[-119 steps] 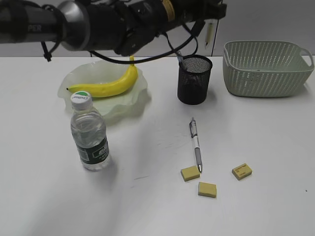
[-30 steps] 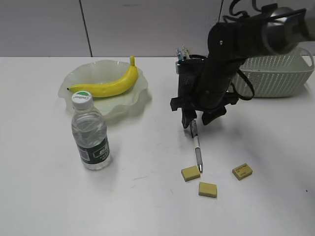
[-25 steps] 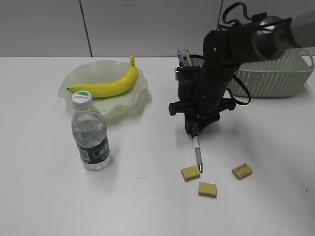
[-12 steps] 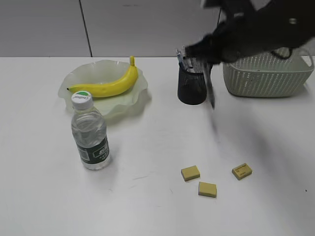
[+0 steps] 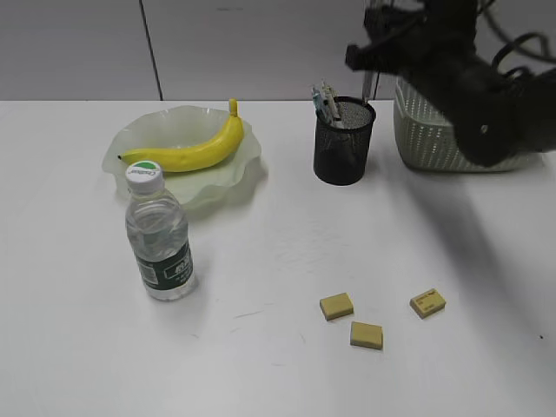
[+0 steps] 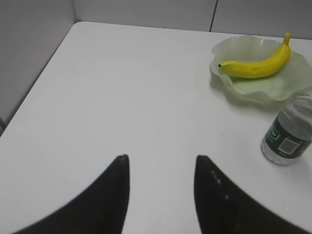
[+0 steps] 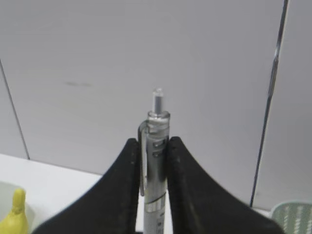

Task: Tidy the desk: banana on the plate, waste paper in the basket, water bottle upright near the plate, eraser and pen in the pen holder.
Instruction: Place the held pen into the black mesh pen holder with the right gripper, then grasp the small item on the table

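While the left gripper point(image 6: 161, 168) hangs open over bare desk point(image 6: 122, 97), the right gripper point(image 7: 152, 146) clamps the pen point(image 7: 155, 161) upright at upper right.

Setting: an office-like desk area is suggested.
Surface: a plain white desk point(image 5: 261, 347) fills the frame.
Backdrop: grey partition panels point(image 5: 217, 43) are seen along the top.

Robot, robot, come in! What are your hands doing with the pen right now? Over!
Right gripper shut on pen, up high near pen holder. Left gripper open, empty. Nothing blocking the holder's mouth.
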`<state>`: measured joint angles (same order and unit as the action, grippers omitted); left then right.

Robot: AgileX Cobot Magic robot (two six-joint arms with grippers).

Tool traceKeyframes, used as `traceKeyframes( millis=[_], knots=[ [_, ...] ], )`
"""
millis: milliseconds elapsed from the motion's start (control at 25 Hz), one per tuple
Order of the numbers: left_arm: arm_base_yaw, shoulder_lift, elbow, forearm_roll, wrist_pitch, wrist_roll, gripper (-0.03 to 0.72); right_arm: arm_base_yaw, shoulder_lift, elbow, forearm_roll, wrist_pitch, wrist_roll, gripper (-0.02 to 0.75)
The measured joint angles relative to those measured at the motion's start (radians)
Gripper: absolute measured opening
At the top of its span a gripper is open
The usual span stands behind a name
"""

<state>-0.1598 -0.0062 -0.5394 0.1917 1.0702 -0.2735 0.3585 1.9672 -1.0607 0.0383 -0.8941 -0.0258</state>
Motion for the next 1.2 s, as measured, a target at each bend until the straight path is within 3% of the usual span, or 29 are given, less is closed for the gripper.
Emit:
traceKeyframes(
  millis=[120,200,360,440,520,640,760,880,1040,1200],
  knots=[
    [0.000,0.000,0.000,0.000,0.000,0.000,0.310,0.000,0.111,0.000,-0.022,-0.068,0.067,0.137],
    [0.000,0.000,0.000,0.000,0.000,0.000,0.296,0.000,0.148,0.000,-0.038,-0.061,0.099,0.186],
    [0.000,0.000,0.000,0.000,0.000,0.000,0.276,0.000,0.122,0.015,-0.038,-0.040,0.117,0.457],
    [0.000,0.000,0.000,0.000,0.000,0.000,0.272,0.000,0.043,0.040,-0.038,0.023,0.119,0.526],
    [0.000,0.000,0.000,0.000,0.000,0.000,0.268,0.000,-0.108,0.058,-0.052,0.191,0.117,0.538],
    [0.000,0.000,0.000,0.000,0.000,0.000,0.255,0.000,-0.356,0.062,-0.101,0.603,0.079,0.487],
    [0.000,0.000,0.000,0.000,0.000,0.000,0.244,0.000,-0.565,0.065,-0.153,1.147,0.063,0.433],
    [0.000,0.005,0.000,0.000,-0.001,0.000,0.240,0.000,-0.748,0.124,-0.164,1.591,0.061,0.418],
    [0.000,0.068,0.000,-0.015,-0.011,0.048,0.240,0.000,-1.051,0.294,-0.141,1.903,0.060,0.414],
    [0.000,0.201,-0.020,-0.131,-0.104,0.252,0.240,0.000,-1.413,0.438,-0.103,1.989,0.059,0.414]
  ],
)
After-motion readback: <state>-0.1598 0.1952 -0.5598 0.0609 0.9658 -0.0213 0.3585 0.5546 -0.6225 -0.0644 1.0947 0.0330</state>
